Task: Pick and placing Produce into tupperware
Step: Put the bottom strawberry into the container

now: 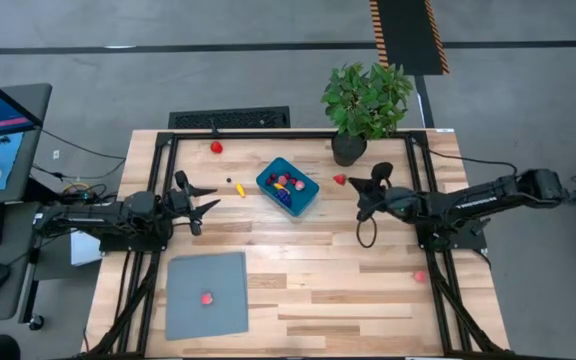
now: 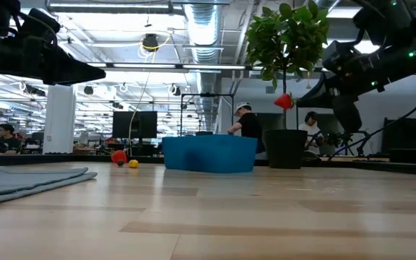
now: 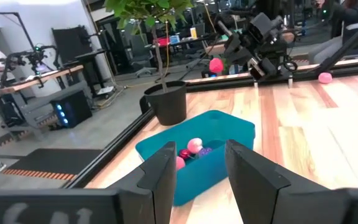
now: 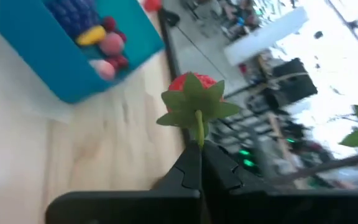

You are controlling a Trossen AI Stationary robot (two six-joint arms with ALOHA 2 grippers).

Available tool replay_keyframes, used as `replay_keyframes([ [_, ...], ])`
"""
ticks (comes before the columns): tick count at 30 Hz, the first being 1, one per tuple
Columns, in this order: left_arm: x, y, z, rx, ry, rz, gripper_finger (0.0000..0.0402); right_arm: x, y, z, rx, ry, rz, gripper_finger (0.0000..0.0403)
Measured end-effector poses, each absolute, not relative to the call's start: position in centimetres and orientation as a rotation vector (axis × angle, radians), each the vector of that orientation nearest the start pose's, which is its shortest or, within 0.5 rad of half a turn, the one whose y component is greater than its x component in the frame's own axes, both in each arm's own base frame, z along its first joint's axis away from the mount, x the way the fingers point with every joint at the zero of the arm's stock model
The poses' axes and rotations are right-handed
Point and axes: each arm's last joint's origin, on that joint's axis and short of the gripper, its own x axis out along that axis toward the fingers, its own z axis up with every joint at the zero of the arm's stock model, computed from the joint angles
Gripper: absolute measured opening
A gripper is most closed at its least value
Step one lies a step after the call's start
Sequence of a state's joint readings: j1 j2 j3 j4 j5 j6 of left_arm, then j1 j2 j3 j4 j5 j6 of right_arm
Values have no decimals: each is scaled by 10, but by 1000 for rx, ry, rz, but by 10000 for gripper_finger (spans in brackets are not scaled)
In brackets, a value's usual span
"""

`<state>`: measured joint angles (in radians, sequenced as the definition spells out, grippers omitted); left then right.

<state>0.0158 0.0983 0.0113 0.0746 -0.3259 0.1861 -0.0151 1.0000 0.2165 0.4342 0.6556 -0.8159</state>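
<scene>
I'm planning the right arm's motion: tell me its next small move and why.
Probably carry the strawberry sideways until it is over the tupperware. The right gripper is shut on its green stem, holding it above the table beside the potted plant, short of the container. The left gripper waits open, empty, on the other side.

Robotics lab, monitors (image 2: 137, 123) (exposed ducts (image 2: 201, 22))

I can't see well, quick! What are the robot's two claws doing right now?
Left gripper: open, holding nothing, facing the blue container.
Right gripper: shut on a red toy strawberry, pinched by its green stem.
</scene>
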Motion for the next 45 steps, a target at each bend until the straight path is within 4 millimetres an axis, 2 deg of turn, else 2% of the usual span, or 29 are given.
replay_keyframes([
  [4,102,11,167,170,43,339,130,186,-11,167,-935,613,-524,13],
  [7,102,11,167,148,39,339,130,192,-7,172,-872,576,-527,13],
  [11,102,11,166,107,33,340,130,200,-4,180,-697,491,-531,17],
  [14,102,11,166,85,29,340,130,205,-2,185,-565,420,-466,13],
  [20,102,11,166,63,27,340,130,217,1,205,-159,252,-338,13],
  [24,102,11,166,62,27,340,130,226,-1,216,-5,183,-285,21],
  [29,102,11,166,61,27,340,130,242,-8,223,44,164,-177,13],
  [36,102,11,166,57,27,340,130,272,-30,217,82,270,-257,18],
  [45,102,11,166,50,25,340,130,318,-55,196,81,446,-320,13],
])
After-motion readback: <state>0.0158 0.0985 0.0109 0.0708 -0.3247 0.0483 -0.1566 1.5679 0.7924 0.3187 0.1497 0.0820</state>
